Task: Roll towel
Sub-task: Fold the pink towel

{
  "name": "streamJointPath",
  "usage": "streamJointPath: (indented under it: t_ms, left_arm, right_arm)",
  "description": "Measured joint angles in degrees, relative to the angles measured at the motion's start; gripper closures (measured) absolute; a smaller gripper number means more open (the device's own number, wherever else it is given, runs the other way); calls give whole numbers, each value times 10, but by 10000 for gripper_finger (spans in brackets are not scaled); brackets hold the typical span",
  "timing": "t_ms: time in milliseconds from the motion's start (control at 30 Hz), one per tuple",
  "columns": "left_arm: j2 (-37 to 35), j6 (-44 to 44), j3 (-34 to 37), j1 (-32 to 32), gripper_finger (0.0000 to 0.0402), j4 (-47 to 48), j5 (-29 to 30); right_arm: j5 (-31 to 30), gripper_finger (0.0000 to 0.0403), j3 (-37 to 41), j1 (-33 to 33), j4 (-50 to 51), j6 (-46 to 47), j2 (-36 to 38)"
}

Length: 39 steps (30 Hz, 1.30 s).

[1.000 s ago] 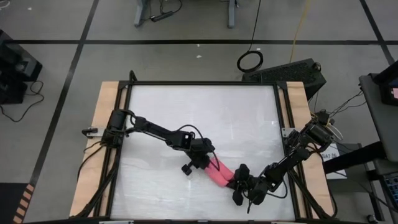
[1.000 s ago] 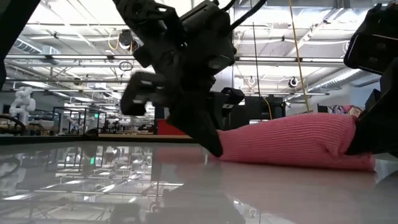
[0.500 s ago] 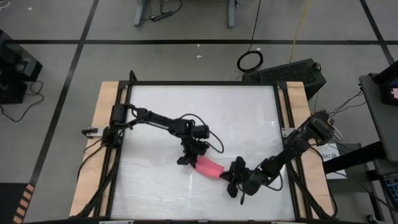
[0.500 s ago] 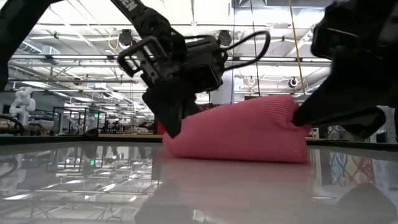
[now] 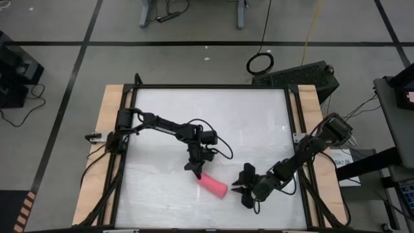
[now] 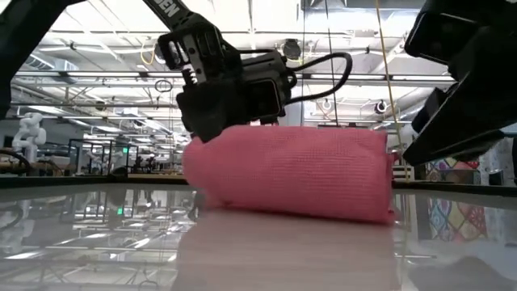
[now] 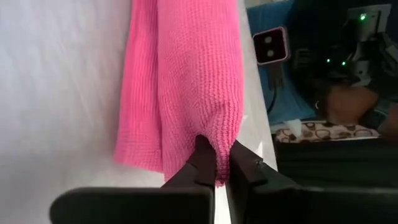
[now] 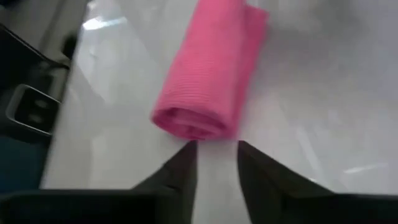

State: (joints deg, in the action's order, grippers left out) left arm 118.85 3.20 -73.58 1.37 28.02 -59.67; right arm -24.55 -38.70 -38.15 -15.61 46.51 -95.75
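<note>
— White and glossy, the table (image 5: 259, 123) is the biggest thing we see, framed in black with wooden strips down its left and right sides. What lies on it?

— We see the towel (image 5: 213, 185), bright pink and rolled into a short cylinder, lying on the near half of the table, close to the middle.

— Where are the arms?

— We find the left gripper (image 7: 221, 163) at the towel's left end, its two dark fingers pressed together with a fold of the pink cloth pinched between them. The right gripper (image 8: 214, 157) sits just off the towel's right end, not touching it, its fingers slightly spread with bare table showing in the gap.
</note>
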Motion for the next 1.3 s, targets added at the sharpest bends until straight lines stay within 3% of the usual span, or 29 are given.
streamJointPath:
  t_ms: [167, 300, 733, 833, 967, 1133, 1300]
  left_arm:
    - [24, -32, -2, -4, 390, -5, -3]
    - [41, -52, -4, -3, 385, -8, -9]
    - [46, -134, -2, 0, 381, -88, 0]
    - [46, -134, -2, 0, 380, -87, 9]
    - [46, -133, -2, 3, 374, -93, 33]
    - [46, -121, -22, 22, 309, -73, 58]
    - [52, -61, -73, 55, 222, 38, 76]
  right_arm:
    - [-4, 224, 0, 0, 52, -83, 41]
    - [-2, 197, -2, -3, 30, -192, 59]
    - [54, 226, -63, 12, 33, -362, -9]
    - [54, 233, -72, 23, 35, -366, -36]
    - [56, 248, -72, 36, 37, -302, -75]
    - [72, 274, -74, 37, 4, -264, -108]
    - [62, 302, -74, 40, 8, -260, -111]
